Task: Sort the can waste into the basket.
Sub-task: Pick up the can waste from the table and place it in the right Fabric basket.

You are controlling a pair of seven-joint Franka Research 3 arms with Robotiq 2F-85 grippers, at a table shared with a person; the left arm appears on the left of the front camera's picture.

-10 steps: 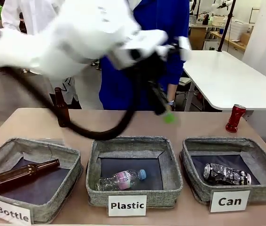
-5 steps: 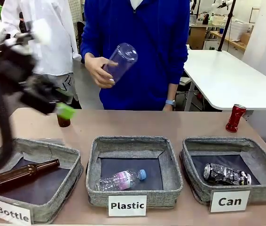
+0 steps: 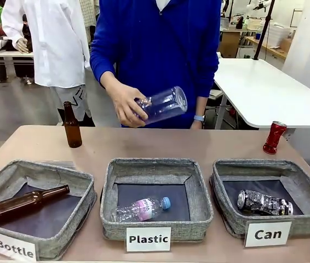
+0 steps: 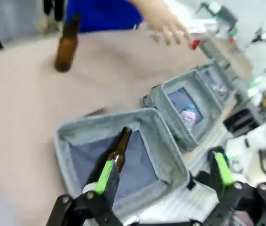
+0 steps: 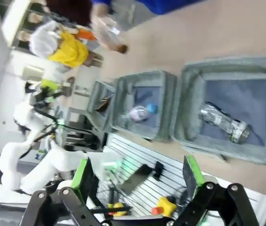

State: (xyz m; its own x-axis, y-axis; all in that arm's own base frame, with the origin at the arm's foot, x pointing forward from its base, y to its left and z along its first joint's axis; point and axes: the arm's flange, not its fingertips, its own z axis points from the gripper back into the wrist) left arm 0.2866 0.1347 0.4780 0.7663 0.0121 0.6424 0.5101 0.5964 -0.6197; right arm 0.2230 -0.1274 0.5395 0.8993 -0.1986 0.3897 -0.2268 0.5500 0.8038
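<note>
A shiny red can (image 3: 274,137) stands upright on the table at the back right, behind the grey basket (image 3: 227,215) carded "Can". A crushed black and silver can (image 3: 264,203) lies on that basket's dark base. In the right wrist view the same basket (image 5: 185,111) holds the crushed can (image 5: 222,122), and my right gripper (image 5: 136,175) hangs open and empty on the near side of it. My left gripper (image 4: 163,173) is open and empty on the near side of the basket with a brown bottle (image 4: 118,151); the red can (image 4: 195,44) is a small blur far off.
A person in blue holds a clear plastic bottle (image 3: 163,104) above the table's far edge. A brown bottle (image 3: 72,126) stands at the back left. The "Plastic" basket (image 3: 110,219) holds a crushed bottle (image 3: 142,209); the "Bottle" basket (image 3: 84,211) holds a brown bottle (image 3: 29,201).
My left arm swept from the middle to the left and out of the front view. The person tipped the clear bottle sideways and lowered it.
</note>
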